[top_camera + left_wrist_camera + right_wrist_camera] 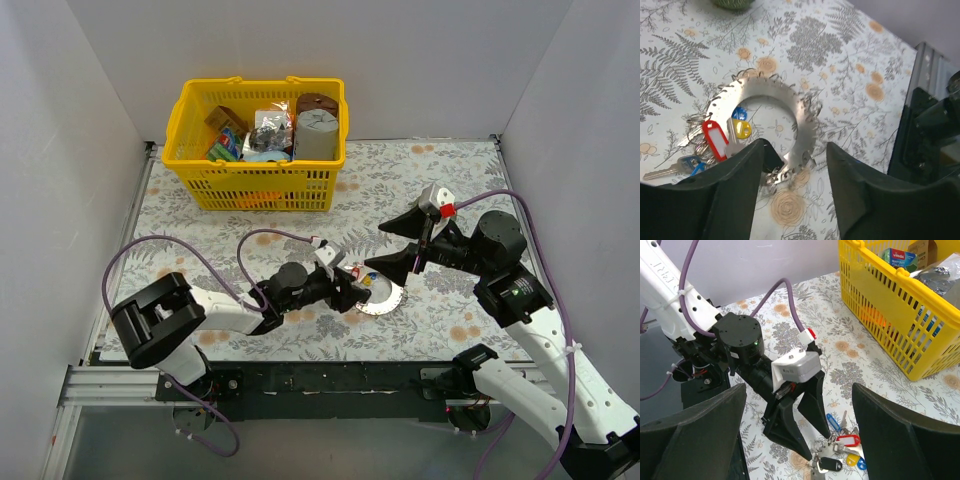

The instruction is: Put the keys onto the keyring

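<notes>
Floral tabletop [200, 230], keyring [802, 117] lying flat toward the near edge, right of centre, keys [727, 135] bunched against it. Left gripper [358, 288] spread open astride the ring's rim, clamping nothing; right gripper [375, 248] hovers nearby, wide open, empty.

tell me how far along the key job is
Done: nothing I can confirm. The keys lie bunched at one side of the keyring and in its hollow, and it isn't clear whether any hang on it. In hand: nothing. The left claw is open, straddling the near rim, and the right claw hovers open nearby. Left: gripping the keys and hooking them on.
</notes>
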`<action>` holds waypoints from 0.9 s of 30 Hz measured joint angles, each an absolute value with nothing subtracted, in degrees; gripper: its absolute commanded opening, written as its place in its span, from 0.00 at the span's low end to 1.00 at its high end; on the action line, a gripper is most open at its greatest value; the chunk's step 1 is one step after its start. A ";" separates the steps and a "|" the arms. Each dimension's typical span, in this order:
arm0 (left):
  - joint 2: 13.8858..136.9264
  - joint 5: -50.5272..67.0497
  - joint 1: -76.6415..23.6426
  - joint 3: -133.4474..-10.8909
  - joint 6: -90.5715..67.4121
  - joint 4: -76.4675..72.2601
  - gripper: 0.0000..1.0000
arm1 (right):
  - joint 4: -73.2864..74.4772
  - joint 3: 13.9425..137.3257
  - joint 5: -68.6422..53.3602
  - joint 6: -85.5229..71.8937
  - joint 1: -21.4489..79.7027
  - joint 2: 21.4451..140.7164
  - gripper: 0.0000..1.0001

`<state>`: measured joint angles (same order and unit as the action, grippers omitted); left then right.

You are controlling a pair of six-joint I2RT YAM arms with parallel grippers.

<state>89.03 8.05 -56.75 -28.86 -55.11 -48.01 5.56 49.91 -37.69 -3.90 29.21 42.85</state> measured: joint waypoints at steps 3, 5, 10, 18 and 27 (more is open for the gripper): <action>86.13 7.44 -56.75 -28.42 -55.24 -47.51 0.98 | 5.50 49.89 -37.69 -4.21 29.21 42.87 0.94; 84.27 6.72 -56.75 -28.29 -55.35 -47.57 0.98 | 5.39 49.87 -37.69 -4.32 29.21 42.87 0.94; 80.99 5.74 -56.75 -27.57 -55.35 -47.03 0.98 | 5.32 49.80 -37.71 -4.36 29.21 42.94 0.95; 80.12 6.17 -55.61 -27.57 -56.82 -44.60 0.98 | 4.71 49.78 -37.47 -4.34 29.21 43.64 0.96; 71.48 5.65 -44.01 -24.40 -70.35 -35.68 0.98 | 6.37 47.11 -30.44 -4.36 28.95 45.28 0.97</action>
<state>71.48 5.65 -44.01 -24.40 -70.35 -35.68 6.37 47.11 -30.44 -4.36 28.95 45.28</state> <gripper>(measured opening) 0.981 0.961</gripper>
